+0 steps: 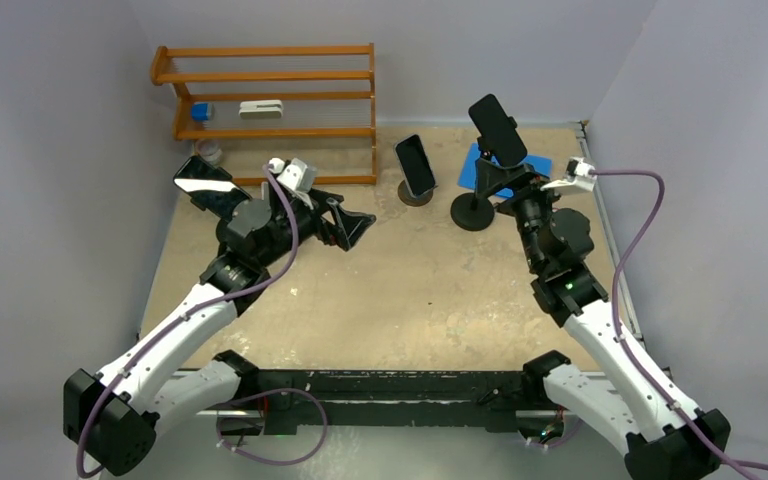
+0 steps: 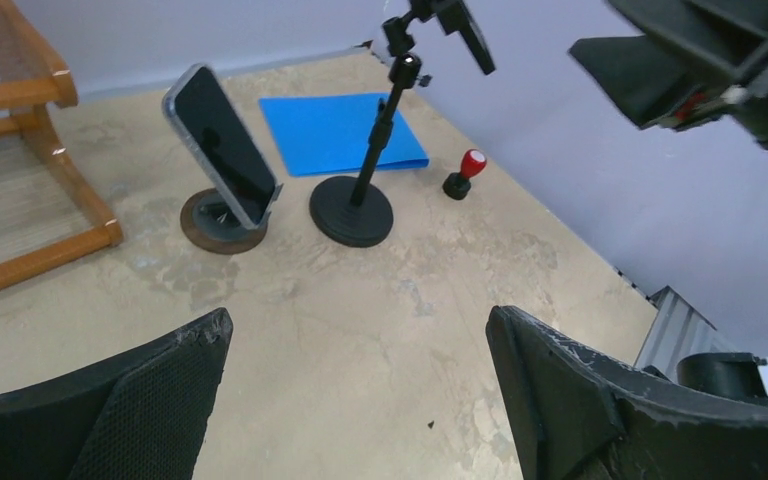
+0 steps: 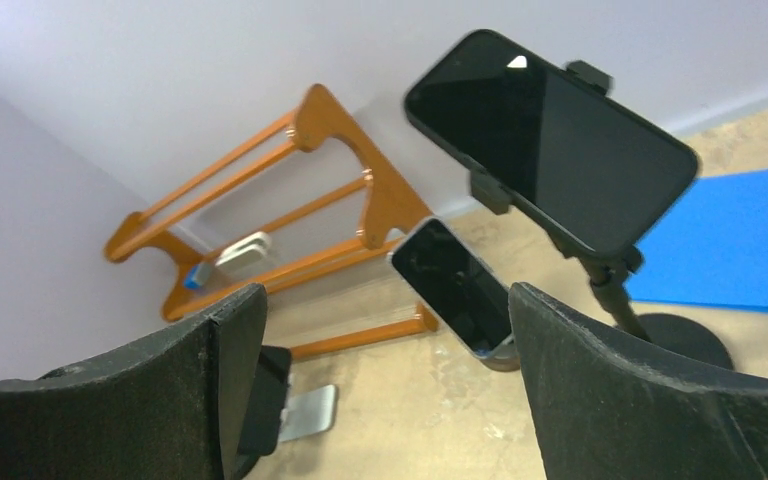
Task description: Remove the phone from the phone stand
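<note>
On the near half of the tan worktop [image 1: 410, 300], the left tool [image 2: 358, 325] hangs wide open and empty, well apart from the stands, probably to leave room for the other arm. Farther back on the right, the right tool [image 3: 385, 300], also spread wide with nothing in it, faces the black slab phone [image 3: 550, 130], which sits tilted in the clamp of the tall black pole stand [image 1: 475, 212], so the jaws could likely straddle its edges. Beyond lie a flat blue mat [image 1: 538, 165], a second dark phone [image 1: 417, 163] propped on a small round brown base [image 1: 415, 197], and an orange wooden rack [image 1: 270, 100] at the wall.
</note>
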Available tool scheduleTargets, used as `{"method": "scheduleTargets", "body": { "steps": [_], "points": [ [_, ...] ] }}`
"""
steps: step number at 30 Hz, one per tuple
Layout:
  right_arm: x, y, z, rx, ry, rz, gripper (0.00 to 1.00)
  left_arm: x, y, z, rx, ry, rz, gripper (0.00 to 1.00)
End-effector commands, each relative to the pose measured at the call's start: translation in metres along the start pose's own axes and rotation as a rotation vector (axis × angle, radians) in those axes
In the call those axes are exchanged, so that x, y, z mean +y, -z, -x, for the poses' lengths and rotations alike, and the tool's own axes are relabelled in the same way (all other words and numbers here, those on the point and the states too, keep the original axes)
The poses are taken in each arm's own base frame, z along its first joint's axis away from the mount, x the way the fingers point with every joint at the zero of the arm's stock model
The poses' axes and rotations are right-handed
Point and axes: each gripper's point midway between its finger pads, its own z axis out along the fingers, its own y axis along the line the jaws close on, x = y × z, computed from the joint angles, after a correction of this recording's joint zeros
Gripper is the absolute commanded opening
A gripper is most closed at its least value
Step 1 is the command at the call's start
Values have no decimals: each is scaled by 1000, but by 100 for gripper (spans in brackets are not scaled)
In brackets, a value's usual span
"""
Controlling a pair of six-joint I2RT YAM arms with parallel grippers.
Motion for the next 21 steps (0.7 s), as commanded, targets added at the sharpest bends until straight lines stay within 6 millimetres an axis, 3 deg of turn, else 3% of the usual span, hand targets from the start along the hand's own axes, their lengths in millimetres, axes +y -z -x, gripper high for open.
{"method": "scheduleTargets", "body": {
  "steps": [1, 5, 9, 14, 21],
  "points": [
    [52, 8, 25, -32, -37, 220, 92, 18, 6, 21, -80, 32, 129, 97],
    [77, 8, -9, 113, -12, 387, 89, 56, 12, 12, -25, 74, 361, 96],
    [65, 0, -38, 184, -4, 345, 88, 70, 11, -6, 52, 94, 433, 95],
    [69, 4, -72, 253, -1, 355, 87, 94, 18, -24, 123, 125, 577, 95],
    [84, 16, -90, 288, -4, 421, 87, 116, 33, -58, 224, 191, 700, 95]
  ]
}}
